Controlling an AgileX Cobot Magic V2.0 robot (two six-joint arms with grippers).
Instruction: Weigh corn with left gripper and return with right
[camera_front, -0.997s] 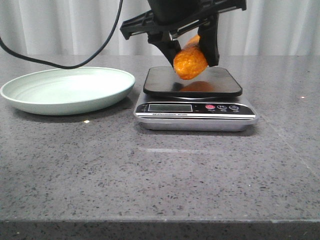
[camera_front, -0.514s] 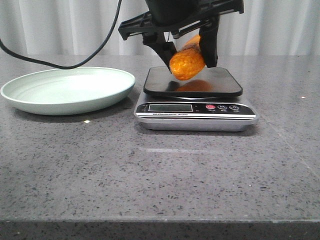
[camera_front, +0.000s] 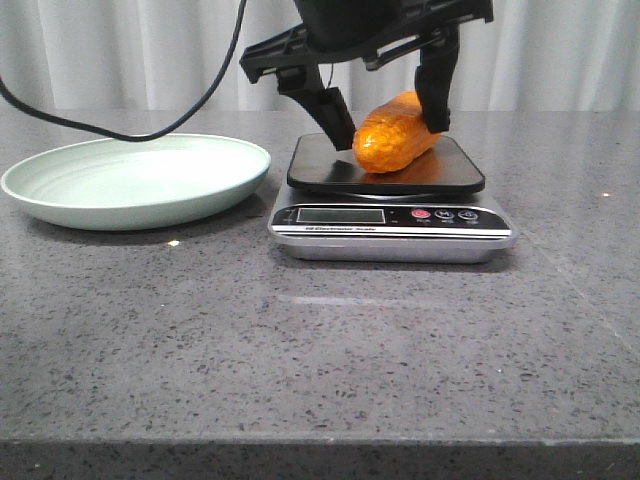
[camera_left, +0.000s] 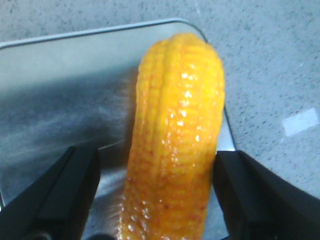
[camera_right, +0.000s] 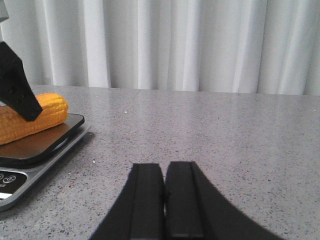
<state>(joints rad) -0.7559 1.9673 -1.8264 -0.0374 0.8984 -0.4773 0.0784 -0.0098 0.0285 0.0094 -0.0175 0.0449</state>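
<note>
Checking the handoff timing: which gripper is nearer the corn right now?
Left. The left gripper straddles the corn on the scale, fingers open beside it. The right gripper sits shut, off to the side.

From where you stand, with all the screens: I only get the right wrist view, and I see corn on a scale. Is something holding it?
Observer: No. In the left wrist view the left gripper is open, and there is a gap between its fingers and the corn.
Visitor: Anything else on the table?
Observer: A pale green plate left of the scale, in the front view.
Visitor: What does the scale read?
Observer: Its display is too small to read.
</note>
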